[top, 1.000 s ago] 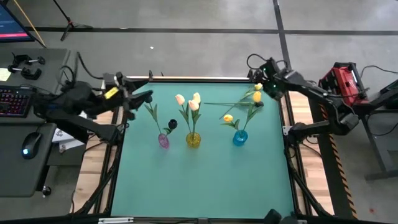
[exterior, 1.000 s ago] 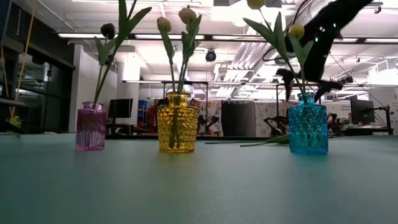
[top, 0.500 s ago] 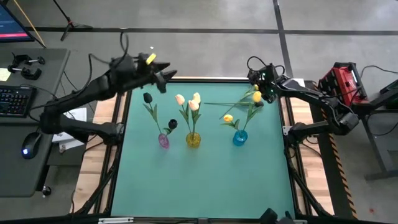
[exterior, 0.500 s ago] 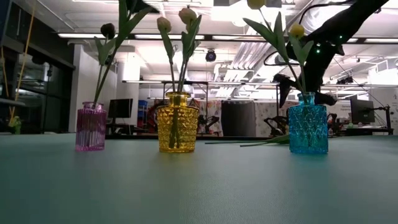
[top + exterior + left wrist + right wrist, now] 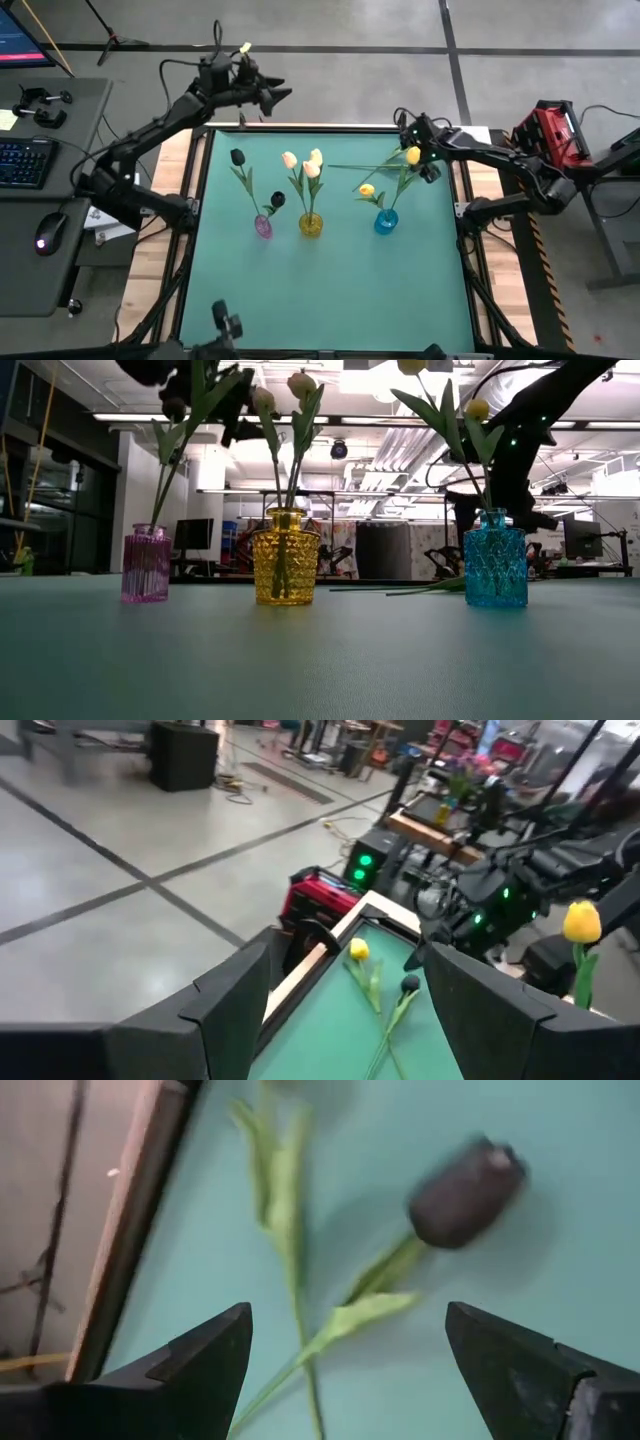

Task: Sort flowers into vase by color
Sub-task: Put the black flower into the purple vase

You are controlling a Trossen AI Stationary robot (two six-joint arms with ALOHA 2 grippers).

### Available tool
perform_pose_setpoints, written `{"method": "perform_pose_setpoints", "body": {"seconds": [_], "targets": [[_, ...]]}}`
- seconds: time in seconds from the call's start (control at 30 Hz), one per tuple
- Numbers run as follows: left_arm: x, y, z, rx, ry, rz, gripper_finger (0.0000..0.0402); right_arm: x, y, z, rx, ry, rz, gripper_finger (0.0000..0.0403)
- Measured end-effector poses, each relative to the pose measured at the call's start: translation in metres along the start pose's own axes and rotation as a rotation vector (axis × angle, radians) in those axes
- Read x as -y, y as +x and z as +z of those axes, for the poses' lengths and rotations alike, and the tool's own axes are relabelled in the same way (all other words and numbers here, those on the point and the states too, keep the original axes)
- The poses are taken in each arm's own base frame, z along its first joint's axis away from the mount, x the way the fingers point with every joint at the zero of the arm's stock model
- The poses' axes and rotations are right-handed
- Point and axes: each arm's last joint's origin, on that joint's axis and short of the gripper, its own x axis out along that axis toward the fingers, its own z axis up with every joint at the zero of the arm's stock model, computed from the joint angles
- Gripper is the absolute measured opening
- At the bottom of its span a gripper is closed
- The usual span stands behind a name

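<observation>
Black is your target: with its jaws spread, the right gripper (image 5: 345, 1370) hovers over the loose black tulip (image 5: 465, 1193) lying behind the blue vase (image 5: 386, 222), so you likely lower and pinch its stem, while the open left gripper (image 5: 272, 93) waits beyond the table's far edge.

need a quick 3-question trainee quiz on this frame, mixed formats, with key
1. True or false: the yellow vase holds yellow tulips.
2. The open right gripper is: A) over the pink vase; B) over the black tulip lying on the table; C) off the table.
3. Fill in: the pink vase's tulips are ___.
Key: 1 false, it holds cream-peach tulips. 2 B; the left gripper, also open, is past the table's far edge. 3 black.
</observation>
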Motion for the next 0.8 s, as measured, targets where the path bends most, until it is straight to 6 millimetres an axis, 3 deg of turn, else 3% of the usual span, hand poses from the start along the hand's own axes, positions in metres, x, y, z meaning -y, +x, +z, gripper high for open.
{"method": "perform_pose_setpoints", "body": {"seconds": [0.17,0.33,0.57,0.8], "targets": [[-0.035,0.002,-0.006,-0.026,-0.086,-0.047,0.0252,0.001,0.017,-0.015,-0.023,0.088,-0.083,0.0321],[-0.058,-0.003,-0.009,-0.041,-0.132,-0.048,0.0252,-0.006,0.04,-0.021,-0.03,0.134,-0.118,0.0321],[-0.067,-0.008,-0.009,-0.035,-0.185,-0.024,0.0252,-0.01,0.058,-0.01,-0.018,0.178,-0.175,0.0312],[-0.067,-0.008,-0.009,-0.034,-0.192,-0.023,0.0252,-0.008,0.07,-0.004,-0.02,0.207,-0.226,0.0255]]}}
